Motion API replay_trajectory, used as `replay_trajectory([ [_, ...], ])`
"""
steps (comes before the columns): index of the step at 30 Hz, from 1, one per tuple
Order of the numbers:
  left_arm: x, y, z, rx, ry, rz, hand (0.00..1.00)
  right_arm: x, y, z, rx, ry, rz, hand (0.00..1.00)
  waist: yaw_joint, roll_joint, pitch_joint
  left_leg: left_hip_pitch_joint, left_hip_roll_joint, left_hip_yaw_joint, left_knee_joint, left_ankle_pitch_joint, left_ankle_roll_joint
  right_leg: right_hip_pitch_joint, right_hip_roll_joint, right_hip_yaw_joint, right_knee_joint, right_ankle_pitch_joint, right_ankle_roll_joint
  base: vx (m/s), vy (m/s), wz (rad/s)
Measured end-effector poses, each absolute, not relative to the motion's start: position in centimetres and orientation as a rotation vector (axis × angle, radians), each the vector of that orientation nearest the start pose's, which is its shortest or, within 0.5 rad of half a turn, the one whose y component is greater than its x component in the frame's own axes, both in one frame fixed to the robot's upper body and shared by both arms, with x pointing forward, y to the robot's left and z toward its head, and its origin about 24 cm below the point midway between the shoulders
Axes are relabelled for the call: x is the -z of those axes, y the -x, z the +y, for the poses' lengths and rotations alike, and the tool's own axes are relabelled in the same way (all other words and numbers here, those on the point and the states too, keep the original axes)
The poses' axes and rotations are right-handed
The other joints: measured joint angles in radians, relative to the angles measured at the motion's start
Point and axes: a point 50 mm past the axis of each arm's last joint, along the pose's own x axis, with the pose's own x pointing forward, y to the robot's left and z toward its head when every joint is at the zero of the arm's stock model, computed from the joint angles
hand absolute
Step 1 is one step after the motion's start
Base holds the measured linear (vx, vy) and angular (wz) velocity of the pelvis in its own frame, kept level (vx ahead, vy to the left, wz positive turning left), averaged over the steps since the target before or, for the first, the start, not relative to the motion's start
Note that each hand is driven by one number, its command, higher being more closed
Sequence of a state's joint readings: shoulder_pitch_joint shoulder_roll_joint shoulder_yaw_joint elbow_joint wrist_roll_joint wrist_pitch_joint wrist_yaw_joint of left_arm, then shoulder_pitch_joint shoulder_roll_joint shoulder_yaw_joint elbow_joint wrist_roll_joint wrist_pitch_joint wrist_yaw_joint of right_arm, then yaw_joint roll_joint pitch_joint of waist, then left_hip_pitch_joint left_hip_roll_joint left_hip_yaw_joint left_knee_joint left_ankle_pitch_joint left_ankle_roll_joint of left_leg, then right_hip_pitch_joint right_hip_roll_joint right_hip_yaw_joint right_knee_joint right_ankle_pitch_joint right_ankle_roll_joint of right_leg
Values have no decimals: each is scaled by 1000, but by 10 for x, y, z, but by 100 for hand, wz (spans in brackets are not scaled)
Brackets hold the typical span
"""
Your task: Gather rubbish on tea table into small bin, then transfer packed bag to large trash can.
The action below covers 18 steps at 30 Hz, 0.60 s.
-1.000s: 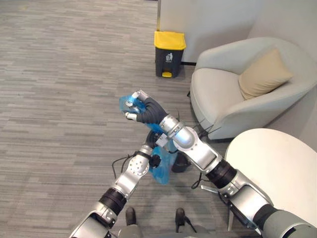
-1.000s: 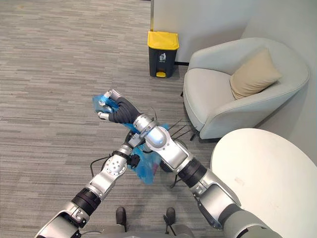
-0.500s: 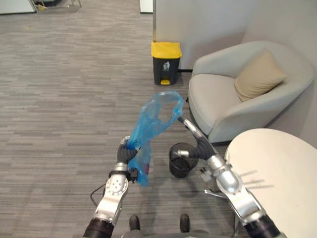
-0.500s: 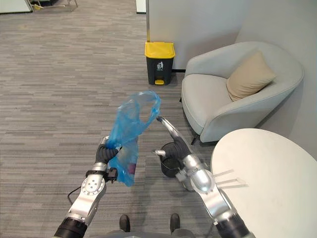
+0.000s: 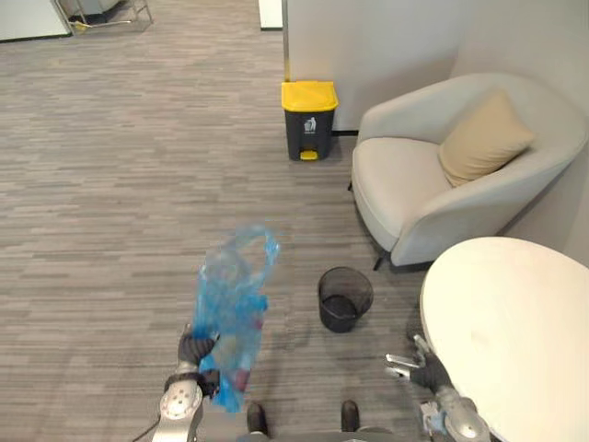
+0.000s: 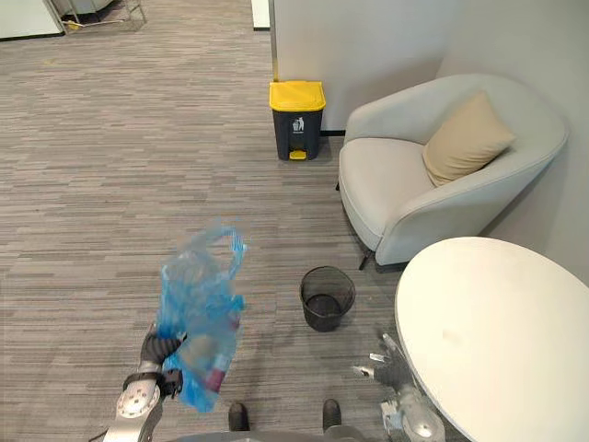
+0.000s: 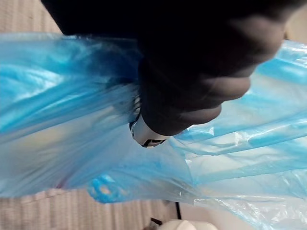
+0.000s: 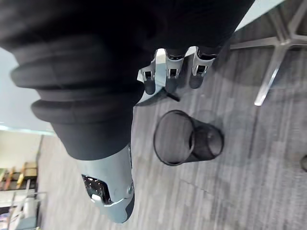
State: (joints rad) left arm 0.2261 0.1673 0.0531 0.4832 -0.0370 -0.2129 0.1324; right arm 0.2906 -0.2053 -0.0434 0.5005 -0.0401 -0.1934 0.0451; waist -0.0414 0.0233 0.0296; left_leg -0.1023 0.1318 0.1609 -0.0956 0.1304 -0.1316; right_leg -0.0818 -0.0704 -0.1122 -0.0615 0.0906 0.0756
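Note:
A blue plastic bag (image 5: 230, 299) with rubbish inside hangs over the floor at the lower left, its mouth loose above. My left hand (image 5: 196, 352) is shut on the bag's side; in the left wrist view the blue film (image 7: 72, 120) wraps round the hand. My right hand (image 5: 419, 368) is low at the right beside the round white tea table (image 5: 515, 341), fingers (image 8: 168, 72) relaxed and holding nothing. The small black mesh bin (image 5: 345, 297) stands unlined on the floor between the hands. The large trash can (image 5: 309, 120), dark with a yellow lid, stands far off by the wall.
A light grey armchair (image 5: 414, 198) with a tan cushion (image 5: 486, 138) sits right of the large can, behind the table. Grey carpet (image 5: 120, 184) stretches wide to the left and ahead. The table's metal legs (image 8: 273, 72) stand near the small bin (image 8: 187, 139).
My right hand let go of the bag's mouth and dropped to the lower right by the table. The left hand sank lower with the bag, whose top has slumped.

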Motion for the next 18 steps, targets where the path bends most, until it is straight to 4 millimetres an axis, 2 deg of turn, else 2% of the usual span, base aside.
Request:
replay_trajectory([
  [2,86,-149,228,-269,-158,516,100,97,-127,-228,67,217,622,0,0,10,6,-30,-11,-36,16,-3,5,-30,-15,-30,58,-36,6,43,42,59],
  [5,91,-140,231,-264,-164,552,100,101,-121,-227,68,217,647,0,3,6,20,-76,-29,-64,92,-35,38,-28,-48,-95,128,-92,21,40,52,66],
  [6,92,-137,232,-266,-168,561,100,101,-122,-228,81,221,646,0,4,6,20,-95,-31,-39,120,-51,61,-26,-63,-119,139,-112,29,56,69,68],
  [8,92,-136,231,-258,-183,564,100,100,-125,-228,88,224,637,0,11,4,25,-101,-36,-6,139,-56,70,-28,-80,-126,147,-132,45,149,71,45],
  [10,93,-135,232,-258,-185,568,100,98,-131,-224,84,219,619,0,35,-5,31,-110,-45,16,174,-84,75,-27,-95,-107,152,-145,61,134,73,3],
  [12,95,-128,233,-261,-195,587,100,95,-143,-218,71,236,587,0,53,-17,39,-151,-47,56,312,-185,92,-35,-122,-77,190,-183,89,143,102,-24],
  [13,96,-126,233,-260,-196,593,100,95,-145,-218,75,240,583,0,55,-19,40,-169,-43,65,362,-217,98,-43,-130,-73,215,-204,99,152,147,-13],
  [14,97,-123,233,-258,-198,601,100,94,-146,-218,80,241,580,0,54,-27,47,-201,-44,76,455,-278,109,-52,-156,-73,274,-233,109,130,146,4],
  [15,97,-122,233,-255,-198,604,100,94,-146,-219,87,239,580,0,54,-25,48,-205,-46,82,492,-314,112,-51,-171,-76,310,-255,106,208,216,24],
  [16,96,-122,232,-241,-199,599,100,96,-140,-220,106,232,594,0,50,-41,60,-197,-55,87,542,-371,119,-55,-201,-63,408,-281,61,279,213,20],
  [17,93,-125,229,-231,-196,582,100,96,-141,-221,110,240,593,0,50,-36,78,-181,-63,76,568,-399,133,-110,-215,-25,553,-269,38,286,214,19],
  [18,92,-128,227,-215,-200,572,100,96,-141,-220,112,243,596,0,44,-36,98,-160,-66,64,573,-412,144,-192,-210,33,730,-225,-24,372,224,40],
])
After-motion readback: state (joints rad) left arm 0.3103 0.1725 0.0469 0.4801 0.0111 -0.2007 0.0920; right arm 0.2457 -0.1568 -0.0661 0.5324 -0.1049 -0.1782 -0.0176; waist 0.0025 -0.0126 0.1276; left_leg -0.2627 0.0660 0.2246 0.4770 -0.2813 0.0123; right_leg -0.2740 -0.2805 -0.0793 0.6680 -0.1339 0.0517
